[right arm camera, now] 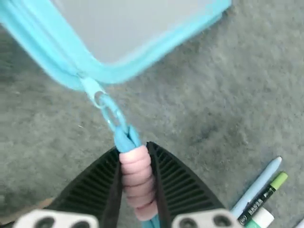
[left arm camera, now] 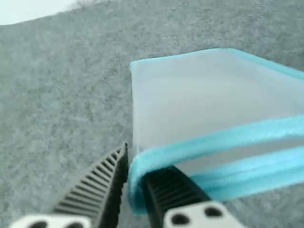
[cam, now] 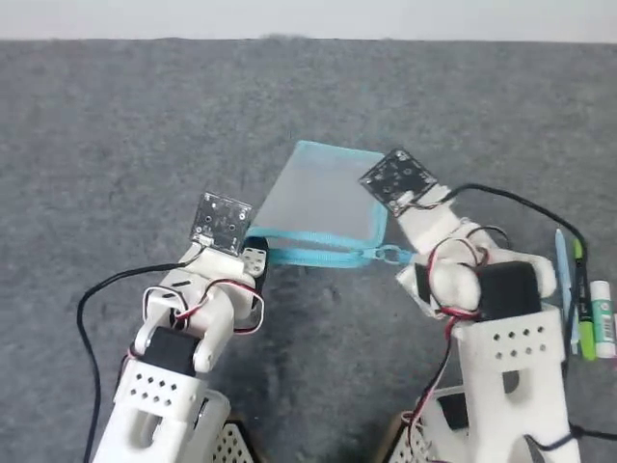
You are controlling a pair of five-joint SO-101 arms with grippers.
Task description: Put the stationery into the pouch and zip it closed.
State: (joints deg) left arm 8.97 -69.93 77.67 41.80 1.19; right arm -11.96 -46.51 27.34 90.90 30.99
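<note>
A translucent pouch [cam: 323,201] with light-blue trim is held up over the grey table, its zipper edge [cam: 318,257] toward the arms. My left gripper [left arm camera: 135,190] is shut on the pouch's corner trim [left arm camera: 137,175]. My right gripper [right arm camera: 137,183] is shut on the pink pull tab [right arm camera: 136,178] hanging from the zipper slider [right arm camera: 97,97] at the pouch's other end. The stationery lies to the right of the right arm: a light-blue pen [cam: 564,280], a green-capped marker [cam: 581,299] and a white glue stick [cam: 603,318]. The same blue pen [right arm camera: 259,183] and marker [right arm camera: 266,194] show in the right wrist view.
Grey carpet-like cloth [cam: 116,145] covers the table, with a white wall strip along the far edge. Black cables [cam: 92,309] trail from both arms near the front.
</note>
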